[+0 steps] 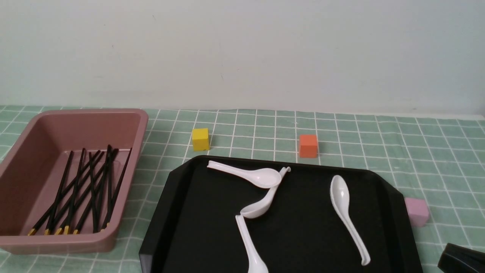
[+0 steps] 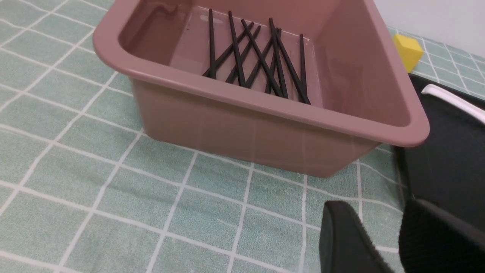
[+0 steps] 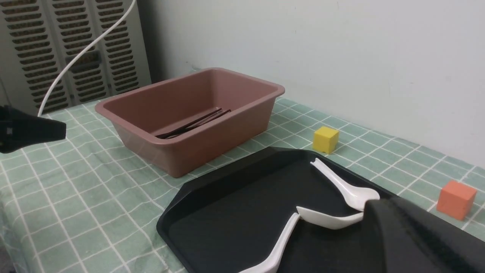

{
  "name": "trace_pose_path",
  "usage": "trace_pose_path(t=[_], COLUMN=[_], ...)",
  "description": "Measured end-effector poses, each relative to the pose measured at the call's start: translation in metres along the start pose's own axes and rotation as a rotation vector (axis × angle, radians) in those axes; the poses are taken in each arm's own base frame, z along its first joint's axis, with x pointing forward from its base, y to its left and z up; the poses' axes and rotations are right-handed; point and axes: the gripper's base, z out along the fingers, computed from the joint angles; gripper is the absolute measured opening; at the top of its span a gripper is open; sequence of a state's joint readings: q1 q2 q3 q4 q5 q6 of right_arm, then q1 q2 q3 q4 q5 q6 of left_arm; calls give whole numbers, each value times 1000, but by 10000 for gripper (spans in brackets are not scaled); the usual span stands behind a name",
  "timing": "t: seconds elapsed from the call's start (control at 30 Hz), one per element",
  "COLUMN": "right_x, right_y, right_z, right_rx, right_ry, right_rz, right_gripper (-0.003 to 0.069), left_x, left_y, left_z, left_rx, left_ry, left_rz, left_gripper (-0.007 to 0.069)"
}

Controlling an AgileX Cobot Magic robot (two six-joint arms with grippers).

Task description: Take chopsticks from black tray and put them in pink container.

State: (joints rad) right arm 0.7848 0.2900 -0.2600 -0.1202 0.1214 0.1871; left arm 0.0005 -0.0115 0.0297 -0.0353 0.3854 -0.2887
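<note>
Several black chopsticks with gold ends lie crossed on the floor of the pink container at the left; the left wrist view shows these chopsticks too. The black tray in the middle holds only white spoons; no chopstick shows on it. My left gripper hovers open and empty over the tablecloth, just outside the container's near wall. My right gripper is shut and empty off to the right of the tray; only its dark edge shows in the front view.
A yellow cube and an orange cube stand behind the tray. A small pale pink cube sits at the tray's right edge. A green checked cloth covers the table, with a wall behind. A louvred panel stands beyond the container.
</note>
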Motion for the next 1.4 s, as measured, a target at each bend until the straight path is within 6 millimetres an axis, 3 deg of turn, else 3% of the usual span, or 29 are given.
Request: trace_pose_path(t=[0.23, 0.33, 0.63, 0.8, 1.0, 1.4], right_x=[1, 11, 76, 79, 91, 96], right_y=[-2, -7, -31, -35, -39, -39], right_z=[-8, -10, -22, -27, -31, -33], right_rx=[26, 91, 451, 558, 655, 669], right_ry=[-50, -46, -16, -55, 61, 159], right_rz=[2, 5, 116, 155, 181, 146], right_gripper=[37, 41, 55, 62, 69, 86], left_x=[0, 0, 0, 0, 0, 0], left_y=[0, 0, 0, 0, 0, 0], left_z=[0, 0, 0, 0, 0, 0], left_rx=[0, 0, 0, 0, 0, 0], left_ry=[0, 0, 0, 0, 0, 0], left_rz=[0, 0, 0, 0, 0, 0], left_gripper=[239, 239, 239, 239, 239, 239])
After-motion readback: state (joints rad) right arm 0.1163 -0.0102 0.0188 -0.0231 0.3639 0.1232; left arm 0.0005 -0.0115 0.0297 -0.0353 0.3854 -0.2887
